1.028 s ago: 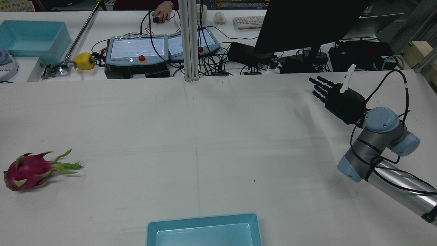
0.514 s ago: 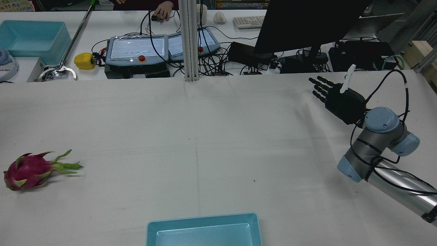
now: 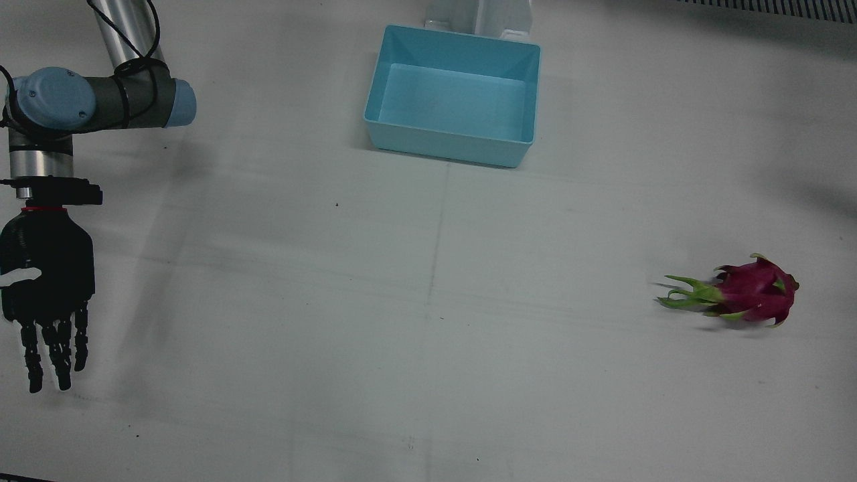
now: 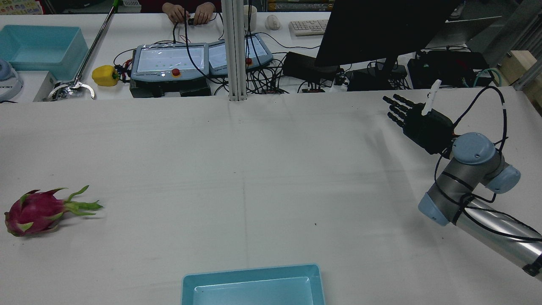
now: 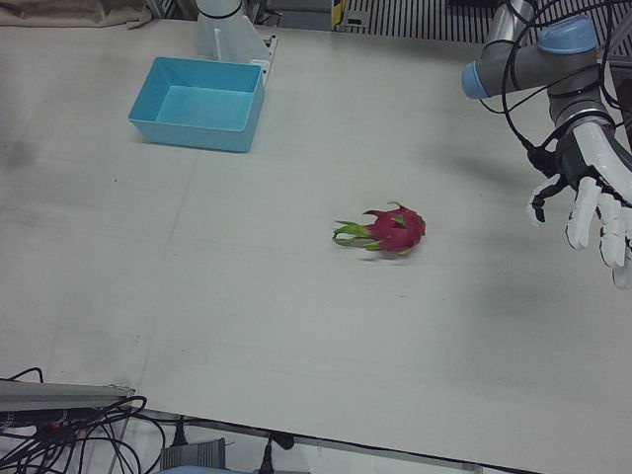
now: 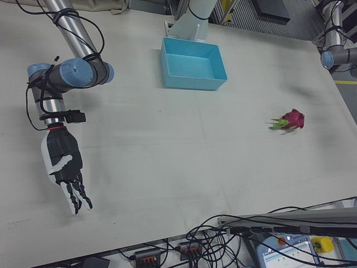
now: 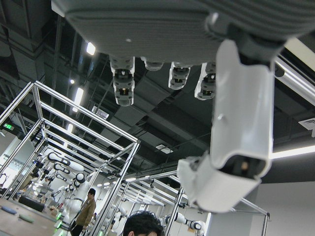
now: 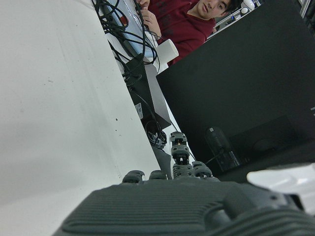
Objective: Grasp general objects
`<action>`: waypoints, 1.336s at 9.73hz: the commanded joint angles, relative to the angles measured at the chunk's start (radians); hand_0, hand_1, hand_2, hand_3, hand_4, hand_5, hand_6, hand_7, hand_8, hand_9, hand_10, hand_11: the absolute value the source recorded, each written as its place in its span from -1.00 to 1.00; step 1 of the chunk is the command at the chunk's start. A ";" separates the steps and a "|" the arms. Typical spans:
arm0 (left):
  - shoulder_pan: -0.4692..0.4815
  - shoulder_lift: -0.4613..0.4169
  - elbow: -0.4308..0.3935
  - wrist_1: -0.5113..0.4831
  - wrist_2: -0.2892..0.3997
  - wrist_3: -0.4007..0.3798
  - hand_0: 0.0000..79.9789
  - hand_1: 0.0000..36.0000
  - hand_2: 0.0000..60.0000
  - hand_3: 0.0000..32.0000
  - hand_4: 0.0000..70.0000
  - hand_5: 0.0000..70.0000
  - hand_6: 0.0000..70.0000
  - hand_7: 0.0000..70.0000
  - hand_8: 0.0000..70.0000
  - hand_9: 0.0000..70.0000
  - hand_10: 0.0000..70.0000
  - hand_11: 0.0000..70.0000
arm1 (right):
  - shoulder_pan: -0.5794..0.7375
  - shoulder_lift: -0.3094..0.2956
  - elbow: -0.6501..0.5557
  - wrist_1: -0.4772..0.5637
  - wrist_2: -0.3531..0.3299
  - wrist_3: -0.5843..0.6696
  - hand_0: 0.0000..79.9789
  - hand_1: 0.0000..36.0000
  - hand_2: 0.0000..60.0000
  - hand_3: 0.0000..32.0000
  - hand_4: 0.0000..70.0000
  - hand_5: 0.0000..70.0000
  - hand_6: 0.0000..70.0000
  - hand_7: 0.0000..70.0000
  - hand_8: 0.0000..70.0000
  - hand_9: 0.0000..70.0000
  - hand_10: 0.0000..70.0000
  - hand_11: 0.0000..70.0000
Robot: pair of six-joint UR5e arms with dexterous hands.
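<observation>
A magenta dragon fruit (image 3: 753,291) with green scales lies on its side on the white table, alone at the rear view's left edge (image 4: 31,212); it also shows in the side views (image 5: 395,229) (image 6: 293,119). My right hand (image 3: 47,281), black, hovers open with fingers spread near the opposite table side (image 4: 417,120) (image 6: 64,167), holding nothing. My left hand (image 5: 592,202), white, hangs open in the air to the right of the fruit in the left-front view and well apart from it. The left hand view shows its spread fingers (image 7: 123,81) against a ceiling.
An empty light-blue bin (image 3: 448,144) sits at the table edge nearest the pedestals (image 4: 254,271). Beyond the far edge a bench carries teach pendants (image 4: 169,61), cables, a monitor (image 4: 372,29), a yellow pepper (image 4: 104,75) and a second blue bin (image 4: 40,48). A post (image 4: 235,51) stands there.
My left arm has moved a little; neither my right arm nor the dragon fruit has moved. On the far bench the grabber tool shifted left, and a person's second hand has appeared.
</observation>
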 commanded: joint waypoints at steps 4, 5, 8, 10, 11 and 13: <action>0.267 0.115 -0.054 -0.144 -0.118 -0.170 1.00 1.00 1.00 -0.40 -0.86 -1.00 -1.00 -1.00 -1.00 -1.00 -1.00 -0.89 | 0.000 0.000 -0.001 0.000 0.000 0.000 -1.00 -1.00 -1.00 -1.00 -1.00 -1.00 -1.00 -1.00 -1.00 -1.00 -1.00 -1.00; 0.256 0.128 -0.082 -0.079 -0.034 -0.290 1.00 1.00 1.00 -0.19 -0.94 -1.00 -1.00 -1.00 -1.00 -1.00 -1.00 -0.91 | 0.000 0.000 -0.001 0.000 0.000 0.000 -1.00 -1.00 -1.00 -1.00 -1.00 -1.00 -1.00 -1.00 -1.00 -1.00 -1.00 -1.00; 0.208 0.148 -0.224 0.096 0.355 -0.340 1.00 1.00 1.00 0.52 -0.94 -1.00 -1.00 -1.00 -1.00 -1.00 -1.00 -1.00 | 0.000 0.000 0.000 0.000 0.000 0.000 -1.00 -1.00 -1.00 -1.00 -1.00 -1.00 -1.00 -1.00 -1.00 -1.00 -1.00 -1.00; 0.161 0.148 -0.224 0.121 0.515 -0.366 0.57 1.00 1.00 1.00 -1.00 -1.00 -1.00 -1.00 -1.00 -1.00 -1.00 -1.00 | 0.000 0.000 0.000 0.002 0.000 0.000 -1.00 -1.00 -1.00 -1.00 -1.00 -1.00 -1.00 -1.00 -1.00 -1.00 -1.00 -1.00; 0.158 0.145 -0.217 0.127 0.558 -0.394 0.29 0.93 1.00 1.00 -1.00 -1.00 -1.00 -1.00 -1.00 -1.00 -1.00 -1.00 | 0.000 0.000 0.000 0.000 0.000 0.000 -1.00 -1.00 -1.00 -1.00 -1.00 -1.00 -1.00 -1.00 -1.00 -1.00 -1.00 -1.00; 0.155 0.135 -0.215 0.138 0.636 -0.389 0.07 -0.01 0.46 1.00 -1.00 -1.00 -1.00 -1.00 -1.00 -1.00 -1.00 -1.00 | 0.000 0.000 0.000 0.000 0.000 0.000 -1.00 -1.00 -1.00 -1.00 -1.00 -1.00 -1.00 -1.00 -1.00 -1.00 -1.00 -1.00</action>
